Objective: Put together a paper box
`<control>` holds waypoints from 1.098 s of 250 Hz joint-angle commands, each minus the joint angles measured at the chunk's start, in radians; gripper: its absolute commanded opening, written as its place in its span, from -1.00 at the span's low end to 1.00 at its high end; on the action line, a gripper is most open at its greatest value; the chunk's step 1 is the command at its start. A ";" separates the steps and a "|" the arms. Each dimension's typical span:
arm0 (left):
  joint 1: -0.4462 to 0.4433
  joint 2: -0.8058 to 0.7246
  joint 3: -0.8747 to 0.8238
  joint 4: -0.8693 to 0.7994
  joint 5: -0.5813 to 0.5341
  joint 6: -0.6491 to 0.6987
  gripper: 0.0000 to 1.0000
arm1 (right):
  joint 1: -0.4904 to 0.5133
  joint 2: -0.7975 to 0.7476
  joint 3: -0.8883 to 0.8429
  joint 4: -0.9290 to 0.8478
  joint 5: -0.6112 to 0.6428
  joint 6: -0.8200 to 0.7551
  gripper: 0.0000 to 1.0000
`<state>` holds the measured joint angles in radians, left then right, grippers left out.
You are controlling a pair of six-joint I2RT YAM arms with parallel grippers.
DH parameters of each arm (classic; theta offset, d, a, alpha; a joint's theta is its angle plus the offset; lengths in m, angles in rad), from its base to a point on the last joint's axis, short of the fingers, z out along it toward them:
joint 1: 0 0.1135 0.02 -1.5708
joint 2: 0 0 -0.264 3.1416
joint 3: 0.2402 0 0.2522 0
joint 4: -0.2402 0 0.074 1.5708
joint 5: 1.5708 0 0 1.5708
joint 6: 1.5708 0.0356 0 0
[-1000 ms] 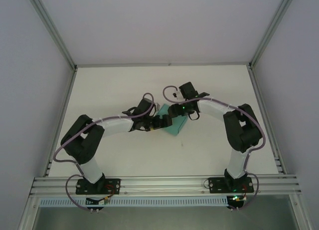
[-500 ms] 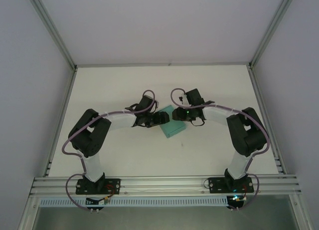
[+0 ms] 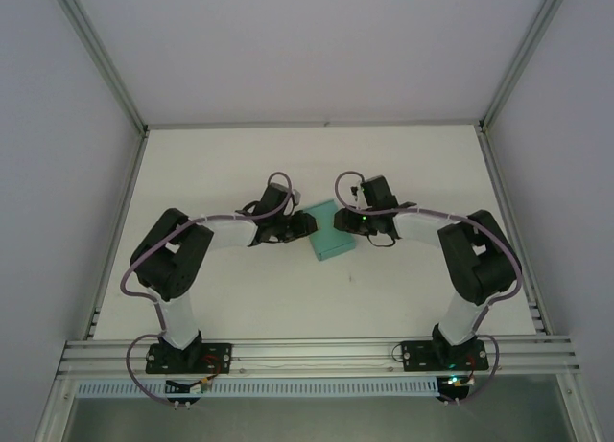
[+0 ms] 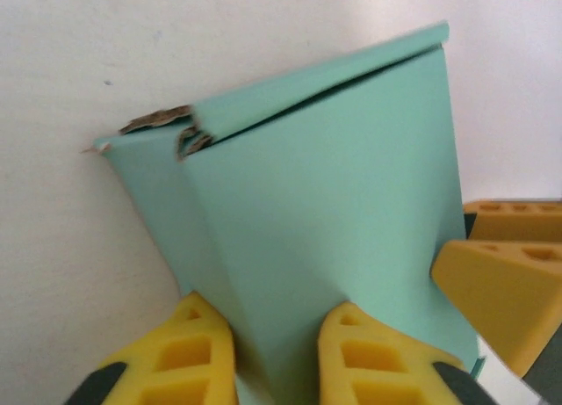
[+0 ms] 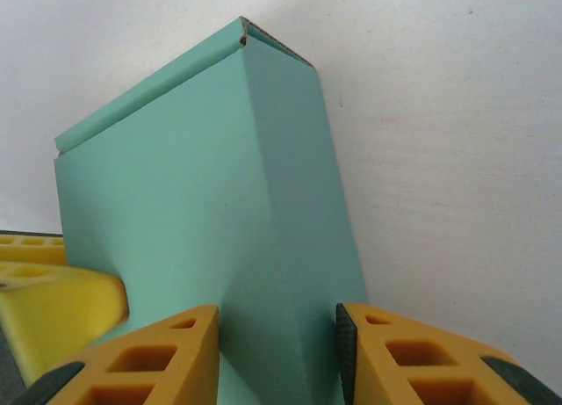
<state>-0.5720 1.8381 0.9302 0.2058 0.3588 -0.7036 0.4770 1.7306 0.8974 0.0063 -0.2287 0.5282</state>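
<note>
The paper box [image 3: 329,233] is a small teal-green card box lying on the white table between my two arms. My left gripper [image 3: 305,226] meets it from the left and my right gripper [image 3: 350,224] from the right. In the left wrist view the box [image 4: 334,177] has a torn, frayed far corner, and my left gripper [image 4: 270,313] is shut on its near edge. In the right wrist view my right gripper [image 5: 277,313] is shut on the box [image 5: 176,177] across one side wall. Each wrist view catches the other gripper's yellow fingers [image 4: 500,282] [image 5: 53,304] against the box.
The white table [image 3: 240,164] is bounded by an aluminium frame, with rails [image 3: 317,351] along the near edge and posts at the far corners. Purple cables loop off both arms above the box.
Both grippers have moved in along the box and closed on it, the left one from wide open. The box has turned and shifted slightly left.
</note>
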 commanded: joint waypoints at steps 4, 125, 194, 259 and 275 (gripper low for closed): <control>-0.021 0.079 -0.054 0.024 0.027 -0.016 -0.82 | 0.053 0.046 -0.048 -0.068 -0.097 0.028 -0.27; -0.018 0.031 -0.092 0.020 -0.002 -0.023 -0.74 | 0.052 0.017 -0.028 -0.080 -0.045 0.025 -0.30; -0.018 -0.043 -0.010 -0.112 -0.064 0.045 -0.18 | 0.052 -0.028 0.055 -0.200 0.116 0.023 -0.26; -0.017 -0.104 0.027 -0.200 -0.106 0.099 0.33 | 0.052 -0.046 0.121 -0.255 0.179 0.010 -0.14; -0.017 -0.117 0.026 -0.201 -0.111 0.104 0.36 | 0.051 -0.050 0.130 -0.259 0.186 0.012 -0.14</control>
<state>-0.5823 1.7710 0.9283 0.0746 0.2749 -0.6353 0.5262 1.7115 0.9943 -0.1947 -0.0803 0.5423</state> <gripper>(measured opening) 0.665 0.427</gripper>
